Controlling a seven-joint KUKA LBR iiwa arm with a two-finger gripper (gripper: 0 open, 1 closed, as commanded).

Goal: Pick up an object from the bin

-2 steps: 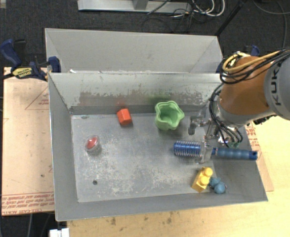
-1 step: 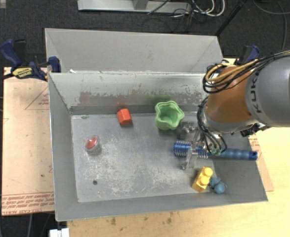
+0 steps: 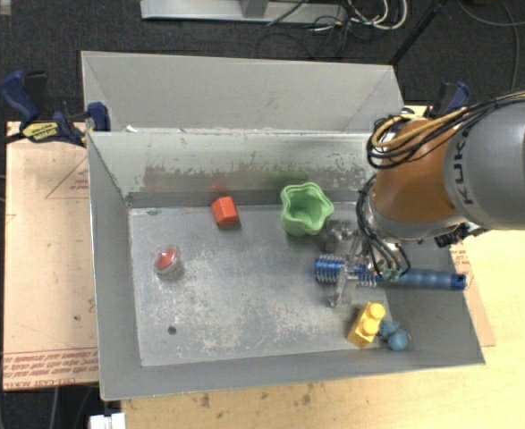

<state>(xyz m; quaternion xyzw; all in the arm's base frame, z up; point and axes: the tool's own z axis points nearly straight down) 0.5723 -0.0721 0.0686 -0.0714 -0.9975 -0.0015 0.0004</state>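
Observation:
My gripper (image 3: 338,267) is low over the right part of the bin, open. One finger (image 3: 340,236) stands just behind the bristled head of a blue brush (image 3: 332,270), the other in front of it. The brush's blue handle (image 3: 432,280) runs off to the right under the arm. A green wavy-edged cup (image 3: 304,207) stands just behind the gripper, near the back wall. In front of the gripper lies a yellow block (image 3: 367,323) with a small blue piece (image 3: 393,336) beside it.
An orange block (image 3: 225,211) sits by the back wall left of the cup. A small clear thing with a red top (image 3: 166,260) lies at the far left. The arm's orange cover hangs over the bin's right side.

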